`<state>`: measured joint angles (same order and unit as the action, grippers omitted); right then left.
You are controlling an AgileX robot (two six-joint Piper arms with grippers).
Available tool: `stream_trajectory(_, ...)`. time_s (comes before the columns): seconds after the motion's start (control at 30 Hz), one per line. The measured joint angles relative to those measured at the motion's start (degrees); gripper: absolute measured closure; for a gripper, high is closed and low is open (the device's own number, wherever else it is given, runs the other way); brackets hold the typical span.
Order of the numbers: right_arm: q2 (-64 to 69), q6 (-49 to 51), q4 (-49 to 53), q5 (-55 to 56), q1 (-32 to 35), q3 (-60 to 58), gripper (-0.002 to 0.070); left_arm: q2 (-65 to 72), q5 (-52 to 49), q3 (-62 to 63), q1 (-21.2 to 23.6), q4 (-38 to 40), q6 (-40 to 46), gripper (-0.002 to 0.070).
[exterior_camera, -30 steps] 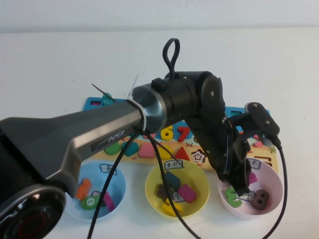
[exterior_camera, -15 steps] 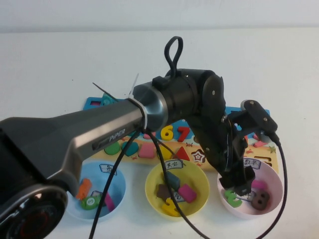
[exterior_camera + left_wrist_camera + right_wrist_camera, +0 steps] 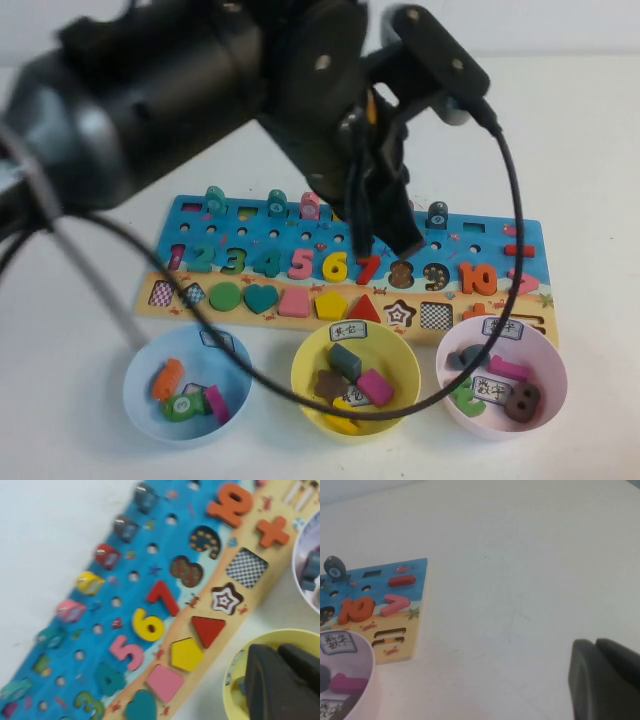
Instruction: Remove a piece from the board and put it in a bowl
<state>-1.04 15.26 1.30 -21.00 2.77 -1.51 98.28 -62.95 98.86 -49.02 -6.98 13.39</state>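
Pink "1" bar (image 3: 507, 369) lying in pink bowl (image 3: 548, 352), so left gripper (image 3: 385, 235) raised over board (image 3: 200, 225), fingers closed, empty; right gripper (image 3: 605, 682) off-board, closed, idle.

The place looked like a robotics lab or test bench rather than a home. A plain white table (image 3: 90, 330) filled the views, with a bare pale wall behind it. On it lay only a staged set: a children's wooden puzzle board (image 3: 150, 295) and 3 plastic bowls, each carrying a printed Chinese label (image 3: 502, 327), under a black cabled robot arm (image 3: 200, 90).
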Motion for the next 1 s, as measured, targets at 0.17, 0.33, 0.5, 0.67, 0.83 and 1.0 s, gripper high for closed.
stream_trajectory(0.17,0.00,0.00,0.00,0.00,0.00,0.00,0.0694,-14.87,12.72,-17.34,0.00,-1.19,-5.25,0.0676)
stream_trajectory(0.33,0.00,0.00,0.00,0.00,0.00,0.00,0.0694,-28.16,22.08,-33.11,0.00,-1.63,-7.73,0.0676)
stream_trajectory(0.5,0.00,0.00,0.00,0.00,0.00,0.00,0.0694,-38.45,19.65,-41.37,0.00,-1.61,-8.54,0.0676)
stream_trajectory(0.67,0.00,0.00,0.00,0.00,0.00,0.00,0.0694,-43.05,16.34,-43.40,0.00,-1.01,-8.58,0.0677)
stream_trajectory(0.83,0.00,0.00,0.00,0.00,0.00,0.00,0.0694,-43.41,6.49,-43.53,0.00,-0.50,-9.12,0.0677)
stream_trajectory(1.0,0.00,0.00,0.00,0.00,0.00,0.00,0.0694,-43.41,3.97,-44.69,0.00,-0.51,-11.08,0.0677)
